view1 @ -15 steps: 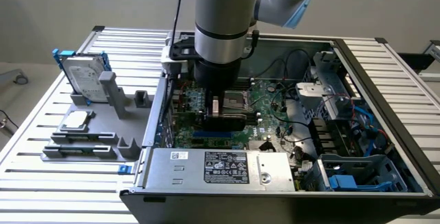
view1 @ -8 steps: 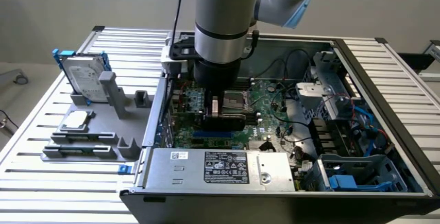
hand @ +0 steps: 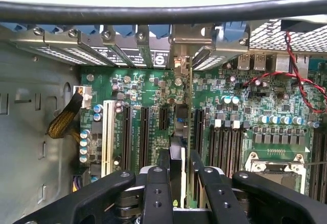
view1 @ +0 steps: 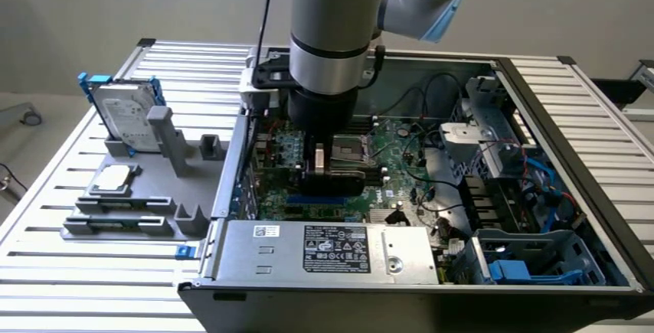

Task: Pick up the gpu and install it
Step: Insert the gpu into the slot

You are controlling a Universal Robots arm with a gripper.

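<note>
The gpu (hand: 179,127) stands on edge inside the open computer case (view1: 531,103), over the green motherboard (view1: 394,145). Its silver end bracket (hand: 182,63) sits among the rear slot covers. My gripper (hand: 180,165) is shut on the card, one black finger (hand: 164,164) on each flat face. In the exterior view, the gripper (view1: 329,166) hangs straight down from the arm into the case, and the dark card (view1: 332,184) reaches down to the expansion slots. I cannot tell if the card's lower edge sits in a slot.
A silver power supply (view1: 327,249) fills the left half of the case's near side in the exterior view. A hard drive in a blue frame (view1: 128,119) stands on a grey fixture (view1: 133,203) at the exterior view's left. Memory slots (hand: 225,145), a CPU socket (hand: 271,165) and red wires (hand: 301,81) lie beside the card.
</note>
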